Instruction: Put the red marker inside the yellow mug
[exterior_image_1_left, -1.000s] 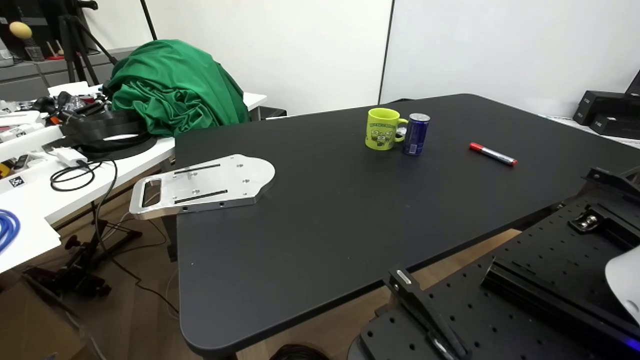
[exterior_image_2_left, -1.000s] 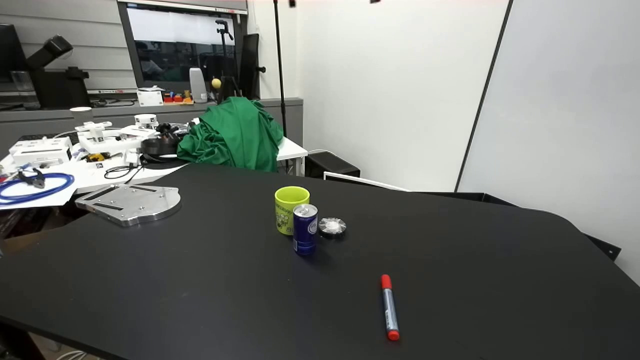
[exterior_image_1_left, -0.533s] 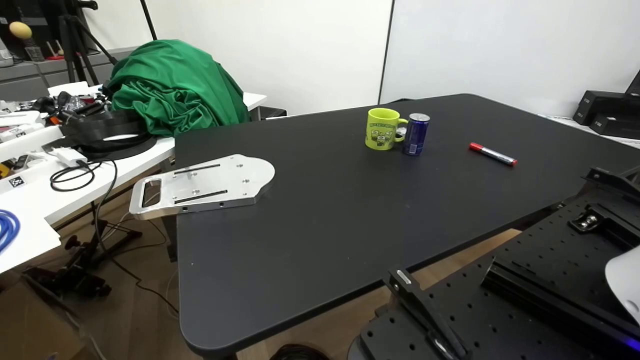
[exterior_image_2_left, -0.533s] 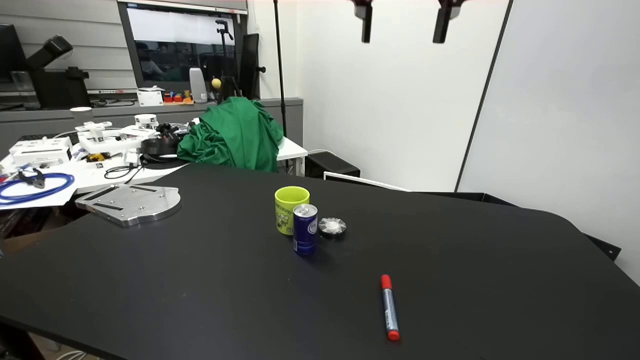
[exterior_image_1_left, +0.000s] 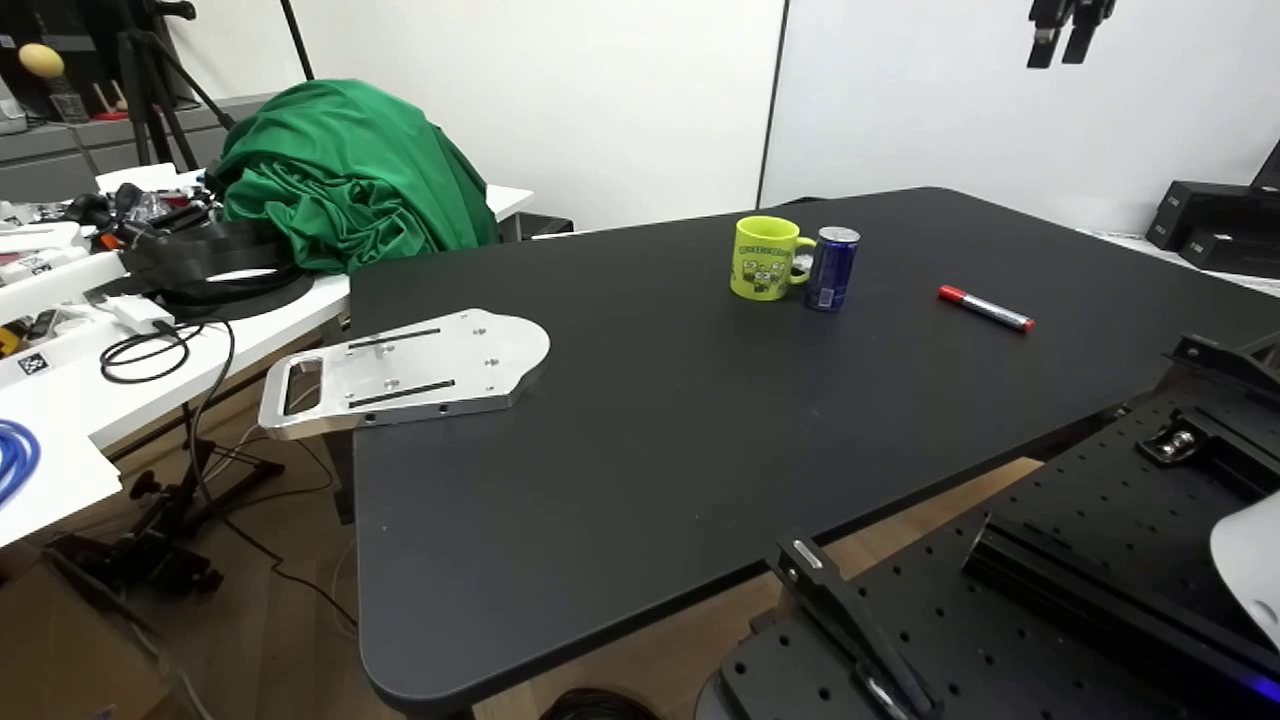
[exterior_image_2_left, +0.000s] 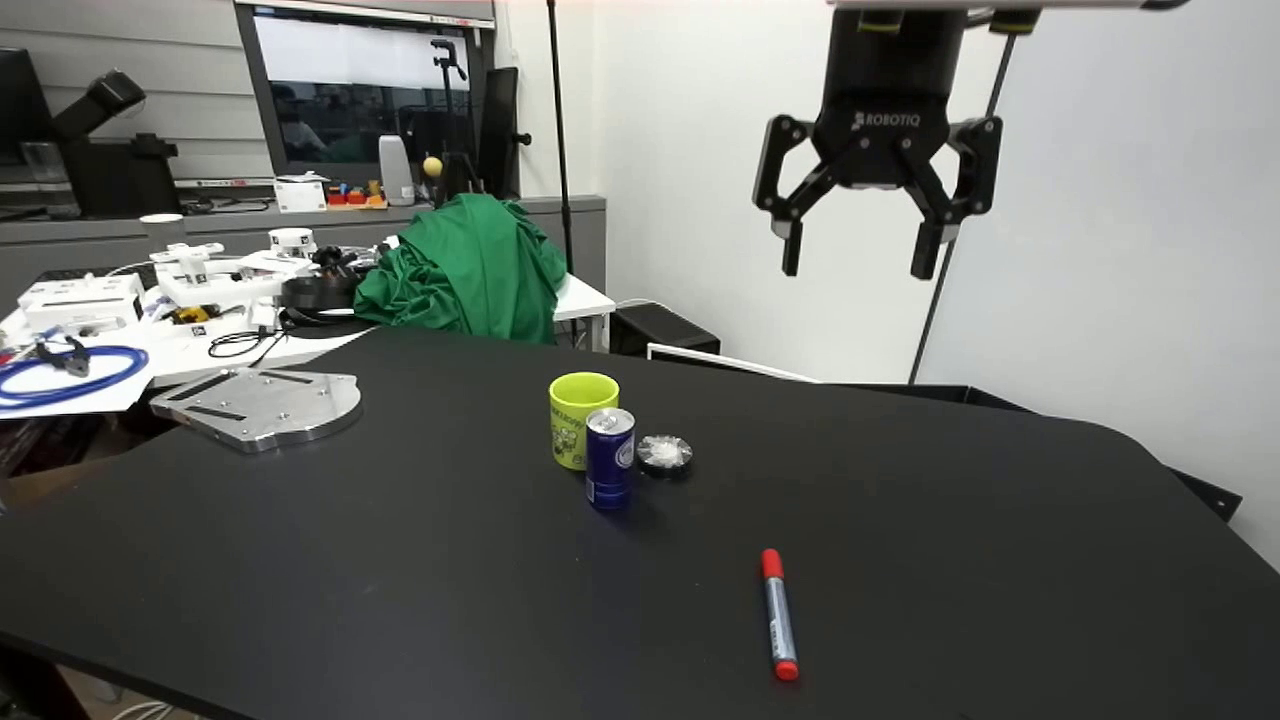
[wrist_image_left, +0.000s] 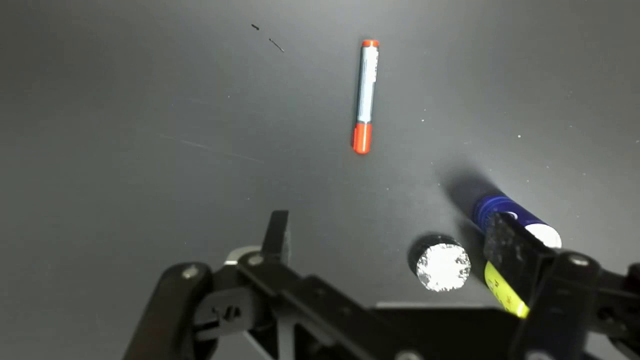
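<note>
one hand (exterior_image_2_left: 857, 273) above table (exterior_image_2_left: 400, 580), fingers (exterior_image_2_left: 792, 248) downward, apart

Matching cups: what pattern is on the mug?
The mug has lettering above cartoon figures, clearest in an exterior view.

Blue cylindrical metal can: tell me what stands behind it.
In an exterior view, the yellow-green cylindrical mug stands partly behind the blue can, its rim and some print showing. The can covers the mug's lower right side; its handle cannot be seen there.
</note>
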